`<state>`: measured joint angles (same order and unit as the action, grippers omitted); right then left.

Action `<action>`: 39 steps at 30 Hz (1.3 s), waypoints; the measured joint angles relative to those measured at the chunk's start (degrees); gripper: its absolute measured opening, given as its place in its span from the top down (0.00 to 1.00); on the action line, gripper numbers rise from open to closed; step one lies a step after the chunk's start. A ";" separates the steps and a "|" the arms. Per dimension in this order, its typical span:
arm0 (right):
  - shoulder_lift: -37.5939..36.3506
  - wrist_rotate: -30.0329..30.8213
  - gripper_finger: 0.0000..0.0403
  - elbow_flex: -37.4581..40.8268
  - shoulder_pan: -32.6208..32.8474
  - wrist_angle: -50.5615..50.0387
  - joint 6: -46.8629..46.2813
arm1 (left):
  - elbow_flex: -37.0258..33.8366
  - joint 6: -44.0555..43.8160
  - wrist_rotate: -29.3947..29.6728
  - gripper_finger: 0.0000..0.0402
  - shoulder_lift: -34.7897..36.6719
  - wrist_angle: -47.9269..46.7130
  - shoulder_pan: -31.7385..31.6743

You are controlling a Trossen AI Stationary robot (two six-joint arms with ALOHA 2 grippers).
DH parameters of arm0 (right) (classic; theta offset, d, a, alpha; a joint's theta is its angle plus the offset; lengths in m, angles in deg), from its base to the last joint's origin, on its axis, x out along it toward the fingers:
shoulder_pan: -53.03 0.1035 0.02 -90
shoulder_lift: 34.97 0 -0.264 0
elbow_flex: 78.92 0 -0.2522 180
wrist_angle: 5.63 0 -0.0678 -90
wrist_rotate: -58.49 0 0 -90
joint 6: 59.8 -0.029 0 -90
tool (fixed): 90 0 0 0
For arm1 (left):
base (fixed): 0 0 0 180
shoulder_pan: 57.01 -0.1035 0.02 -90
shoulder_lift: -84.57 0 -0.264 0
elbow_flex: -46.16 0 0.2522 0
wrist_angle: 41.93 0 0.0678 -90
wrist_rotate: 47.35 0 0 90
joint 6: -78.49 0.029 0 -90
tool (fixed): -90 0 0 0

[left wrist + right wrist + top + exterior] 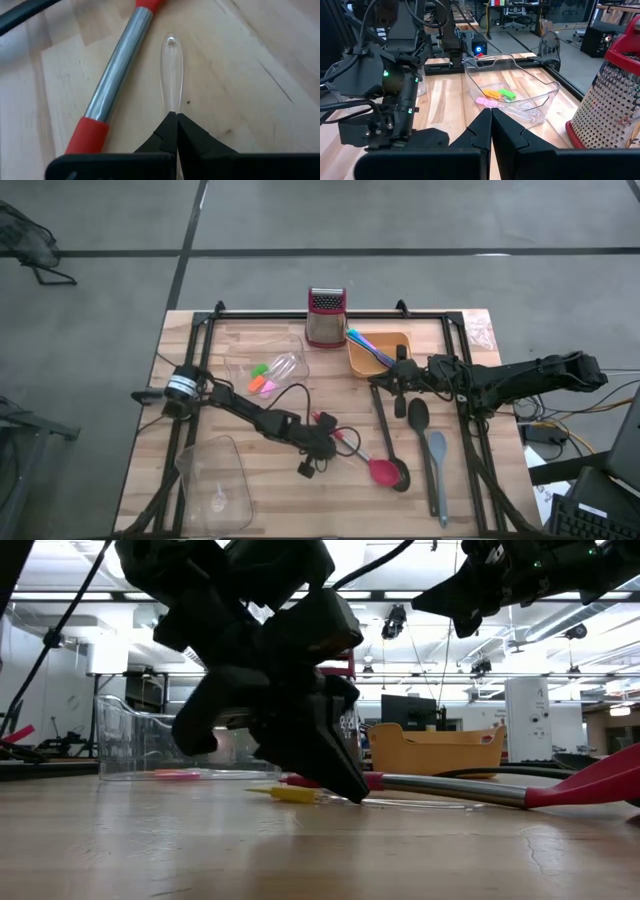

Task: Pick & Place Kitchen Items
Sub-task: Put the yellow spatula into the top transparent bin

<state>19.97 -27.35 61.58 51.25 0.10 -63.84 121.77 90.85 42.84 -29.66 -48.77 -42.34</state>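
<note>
Wooden table (270, 470): left gripper (176, 119) shut empty just above clear utensil (171, 75) beside red-handled spatula (112, 80); right gripper (491, 114) closed, empty.

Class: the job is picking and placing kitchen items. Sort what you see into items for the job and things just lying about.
For the job:
red-pink spoon
black spoon
grey spatula
small coloured pieces
coloured sticks

Lying about:
box grater
orange tray
clear tubs
</note>
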 joint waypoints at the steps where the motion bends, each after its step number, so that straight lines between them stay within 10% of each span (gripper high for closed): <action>1: 0.00 0.02 0.98 0.00 0.00 0.02 0.00 | -0.03 0.00 0.17 0.99 0.78 -1.13 0.00; 20: 0.00 0.00 0.98 0.00 0.00 -0.04 0.00 | -5.42 -2.00 2.75 0.97 15.18 -15.47 0.22; 39: 0.00 0.01 0.98 0.00 0.00 -0.02 0.00 | -9.68 -6.95 6.40 0.42 15.75 -12.09 0.15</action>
<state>19.97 -27.34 61.58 51.25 0.08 -63.84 112.10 83.90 49.24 -13.91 -60.86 -42.18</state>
